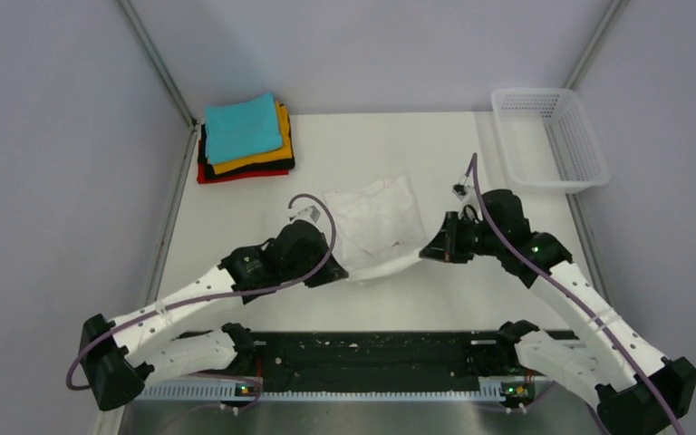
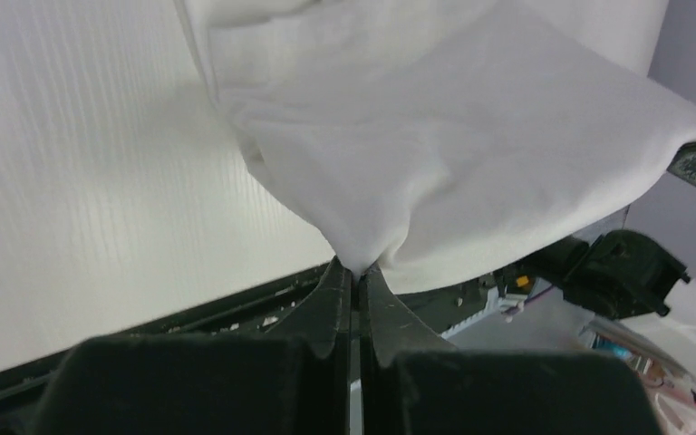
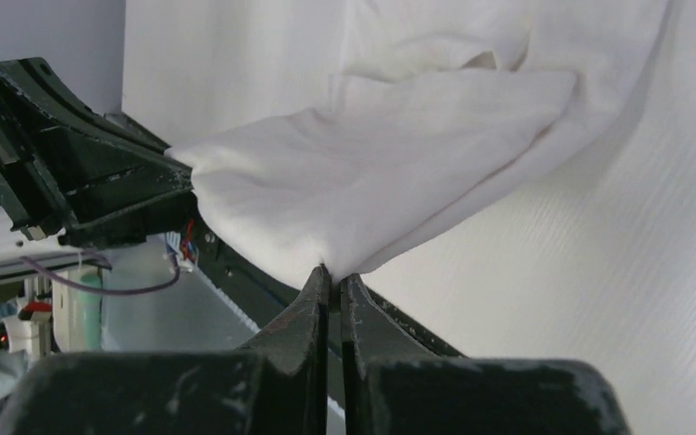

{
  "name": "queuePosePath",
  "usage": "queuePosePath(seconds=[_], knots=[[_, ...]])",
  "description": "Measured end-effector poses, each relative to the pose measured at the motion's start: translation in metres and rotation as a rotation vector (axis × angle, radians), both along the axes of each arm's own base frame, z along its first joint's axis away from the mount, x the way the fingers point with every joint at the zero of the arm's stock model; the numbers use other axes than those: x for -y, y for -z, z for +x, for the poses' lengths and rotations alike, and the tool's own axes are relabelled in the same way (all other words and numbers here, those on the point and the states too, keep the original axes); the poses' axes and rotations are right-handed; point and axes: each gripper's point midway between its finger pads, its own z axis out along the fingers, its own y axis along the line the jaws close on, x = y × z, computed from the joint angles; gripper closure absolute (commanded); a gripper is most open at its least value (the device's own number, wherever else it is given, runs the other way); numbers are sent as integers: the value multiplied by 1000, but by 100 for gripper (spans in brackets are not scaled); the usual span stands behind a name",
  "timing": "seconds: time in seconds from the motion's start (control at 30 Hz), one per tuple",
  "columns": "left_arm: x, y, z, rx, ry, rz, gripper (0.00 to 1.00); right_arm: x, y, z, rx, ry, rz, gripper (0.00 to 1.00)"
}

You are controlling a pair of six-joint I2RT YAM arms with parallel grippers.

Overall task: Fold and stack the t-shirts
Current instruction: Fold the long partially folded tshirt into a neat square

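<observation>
The white t-shirt (image 1: pixel 376 222) lies at the middle of the table (image 1: pixel 399 145), with its near edge held up and stretched from left to right. The left claw (image 2: pixel 355 274) and the right claw (image 3: pixel 332 275) each pinch one near corner of the cloth. The rest of the shirt lies beyond both claws. The folded stack (image 1: pixel 245 138) sits in the far left corner, nearer the left arm.

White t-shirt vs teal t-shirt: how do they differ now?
The thin white cloth t-shirt lies mid-table, rumpled and half-folded; the teal cloth t-shirt is a neat square, far left. The white one is pinched at its near edge by the left end effector and right end effector; the teal one is untouched, topping the stack. Both are soft cloth.
</observation>
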Motion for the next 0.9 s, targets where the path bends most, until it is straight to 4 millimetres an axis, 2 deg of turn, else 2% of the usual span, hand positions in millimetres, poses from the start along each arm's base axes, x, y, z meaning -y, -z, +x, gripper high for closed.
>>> queuePosePath(seconds=[0.1,0.23,0.37,0.5,0.63,0.9], knots=[[-9,-15,28,65,-57,-9,100,-1,-11,24,52,45,-6,100],[-23,-38,75,149,-138,-39,100,-6,-28,62,110,103,-19,100],[-28,-50,114,191,-156,-40,100,-11,-39,98,167,154,-24,100],[-26,-52,151,190,-132,-26,100,-12,-43,128,193,201,-39,100],[-29,-44,181,163,-127,-10,100,-15,-40,155,200,231,-52,100],[-42,-25,207,98,-131,-10,100,-21,-9,198,150,260,-86,100]])
